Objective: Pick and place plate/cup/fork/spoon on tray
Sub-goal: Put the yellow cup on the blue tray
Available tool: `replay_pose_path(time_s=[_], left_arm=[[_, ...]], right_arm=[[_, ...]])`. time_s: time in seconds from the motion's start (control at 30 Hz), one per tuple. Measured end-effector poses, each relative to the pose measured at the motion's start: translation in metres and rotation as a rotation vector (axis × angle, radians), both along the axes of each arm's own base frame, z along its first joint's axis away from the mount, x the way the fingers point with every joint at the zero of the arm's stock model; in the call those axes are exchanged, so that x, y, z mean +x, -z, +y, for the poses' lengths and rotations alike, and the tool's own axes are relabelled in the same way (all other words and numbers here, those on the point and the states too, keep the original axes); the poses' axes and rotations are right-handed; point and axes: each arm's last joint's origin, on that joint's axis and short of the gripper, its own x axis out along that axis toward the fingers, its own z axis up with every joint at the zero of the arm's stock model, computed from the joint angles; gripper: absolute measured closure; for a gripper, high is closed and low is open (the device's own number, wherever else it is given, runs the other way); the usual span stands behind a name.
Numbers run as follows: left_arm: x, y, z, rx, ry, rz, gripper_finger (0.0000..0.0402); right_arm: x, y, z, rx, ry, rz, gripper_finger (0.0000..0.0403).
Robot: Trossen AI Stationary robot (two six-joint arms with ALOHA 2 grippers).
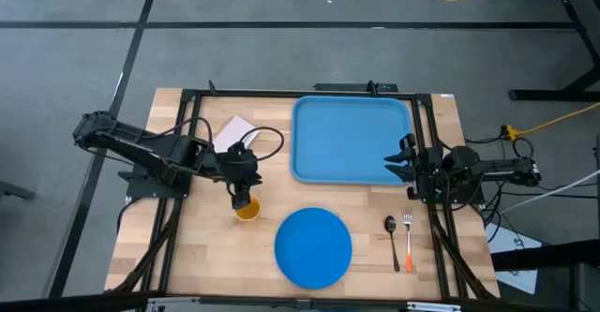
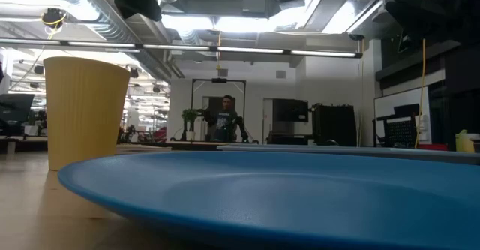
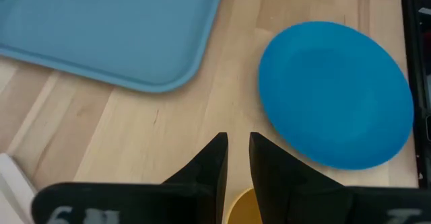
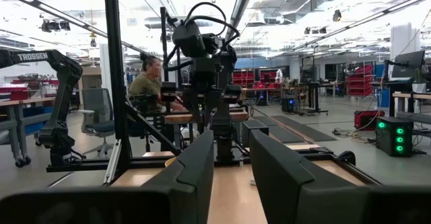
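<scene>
Wooden table point(image 1: 197, 246), left gripper point(image 3: 238, 143) jaws above the cup point(image 1: 247, 209), right gripper point(image 1: 405, 159) jaws spread

I'm looking into a robotics lab or industrial workshop hall. My rig sits on a pale wooden butcher-block worktop point(image 1: 202, 256) framed by black metal rails point(image 1: 309, 95), standing on a grey floor with dark seam lines. Overhead I see exposed silver ductwork point(image 2: 90, 13), bare pipes and long strip lights. Across the room another dark robot arm labelled TROSSEN point(image 4: 47, 66) stands at a bench, a seated person in an olive shirt point(image 4: 145, 83) works at a desk, and there are red storage racks point(image 4: 360, 86), a grey office chair point(image 4: 101, 109) and a black equipment box with green indicator lights point(image 4: 395, 133).
</scene>
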Motion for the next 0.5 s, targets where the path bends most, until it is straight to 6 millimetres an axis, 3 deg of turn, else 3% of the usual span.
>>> replay_pose_path(time_s=[0.5], left_arm=[[0.0026,-0.0026,-0.0009,-0.021,0.002,-0.037,0.0347]], right_arm=[[0.0,0.0,0.0,0.0,0.0,0.0,0.0301]])
